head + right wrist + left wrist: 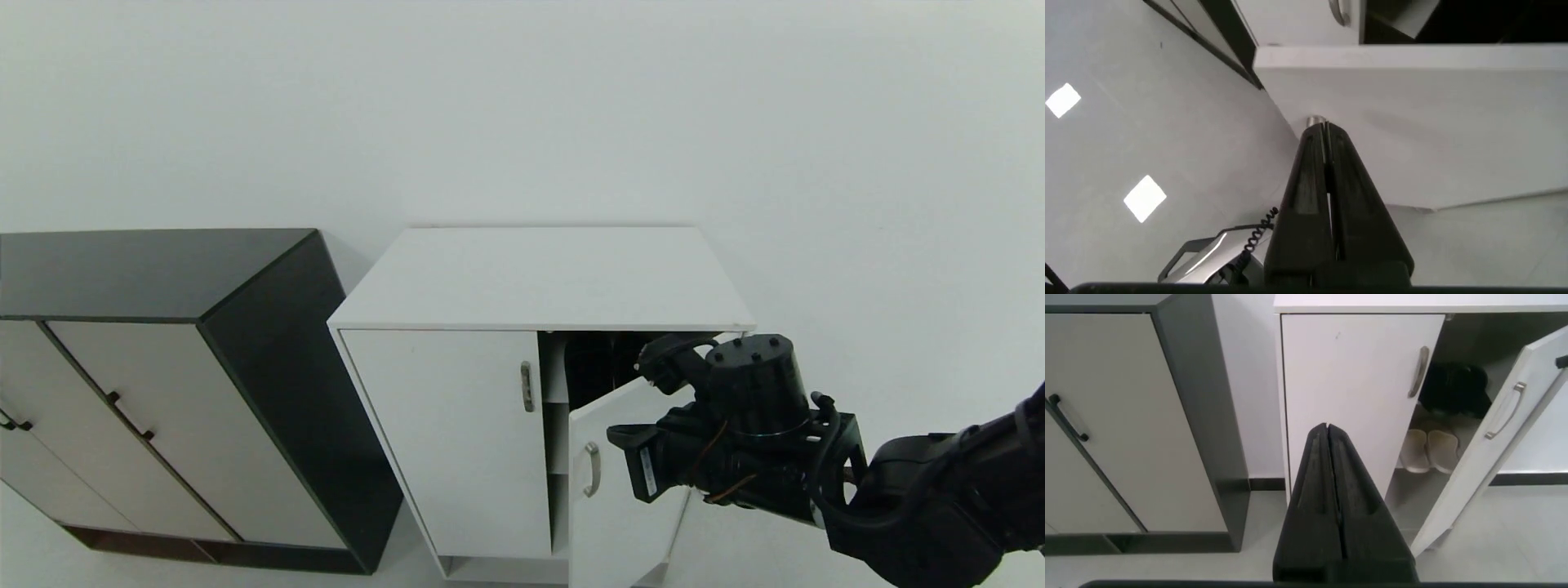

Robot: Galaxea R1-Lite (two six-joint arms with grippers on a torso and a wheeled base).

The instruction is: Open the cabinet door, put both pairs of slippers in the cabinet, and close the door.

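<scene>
Both sets of jaws were pressed together, holding nothing. The right gripper [1324,131] touched the outer face of the cabinet's [539,278] half-open door [620,506], beside its handle [591,469]. The left gripper [1328,431] hung in front of the cabinet. Inside the cabinet lay the dark pair [1458,388] of slippers and, one shelf lower, the light pair [1431,449]. A glancing push might have slid off the door and left it ajar.

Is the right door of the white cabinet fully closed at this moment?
No, the right door of the white cabinet stands ajar, and dark slippers and pale slippers show through the gap.
</scene>
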